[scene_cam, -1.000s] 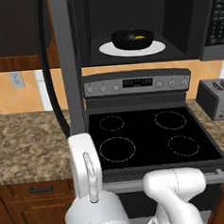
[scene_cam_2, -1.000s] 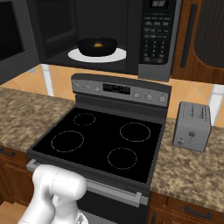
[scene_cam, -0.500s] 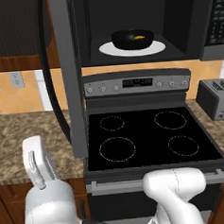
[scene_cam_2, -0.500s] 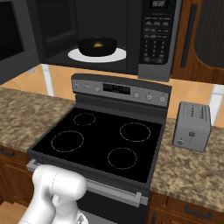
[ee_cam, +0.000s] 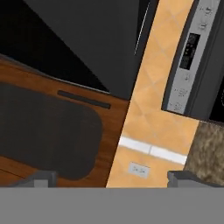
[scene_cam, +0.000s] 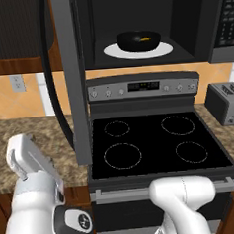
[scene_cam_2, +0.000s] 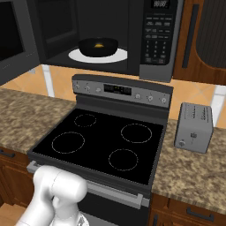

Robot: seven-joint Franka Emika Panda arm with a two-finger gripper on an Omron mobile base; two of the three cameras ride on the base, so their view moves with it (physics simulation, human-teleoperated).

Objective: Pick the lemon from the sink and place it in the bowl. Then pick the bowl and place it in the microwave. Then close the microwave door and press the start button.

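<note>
1. The bowl point(scene_cam: 139, 40) sits on the white turntable plate point(scene_cam: 167, 48) inside the microwave point(scene_cam_2: 154, 39), with the lemon point(scene_cam: 145, 38) inside it.
2. The microwave door point(scene_cam: 69, 78) stands swung open, edge-on at the left of the cavity.
3. The end effector point(ee_cam: 111, 178) has its fingertips spread wide and holds nothing, facing the tiled wall and a wall outlet point(ee_cam: 138, 169).
4. The stove point(scene_cam_2: 101, 145) is set into the bench point(scene_cam_2: 26, 117) below, with a toaster point(scene_cam_2: 193, 128) to its right.
</note>
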